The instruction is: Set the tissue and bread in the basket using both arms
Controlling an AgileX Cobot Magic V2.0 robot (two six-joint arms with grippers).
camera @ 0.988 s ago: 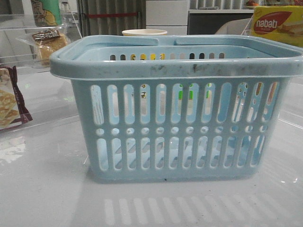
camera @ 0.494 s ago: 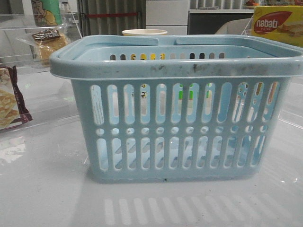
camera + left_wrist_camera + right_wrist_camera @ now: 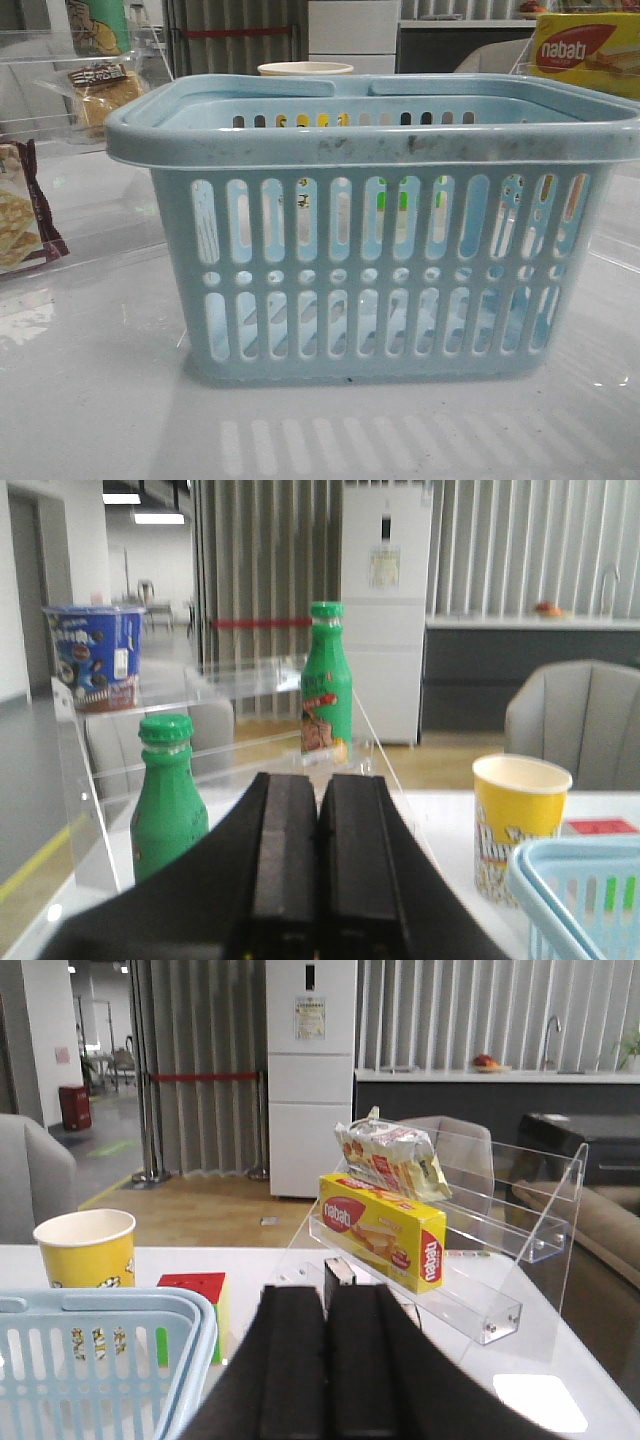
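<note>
Left tool (image 3: 318, 880): fingers pressed together, nothing between them, held level above the counter (image 3: 100, 400). Right tool (image 3: 327, 1370): same, pinched closed and empty. From the left tool outward I see green bottles (image 3: 168, 800) on a clear rack, the basket (image 3: 585, 900) edging in on its inner side. Bread (image 3: 103, 92) sits on the clear shelf at far left in the front view, so my left arm is the nearer one; its wrapper looks propped upright, label across the top. Basket stands centre, between both arms. Tissue: I can't pick it out in any view. Right arm's side shows a yellow box (image 3: 383, 1232) on its rack.
</note>
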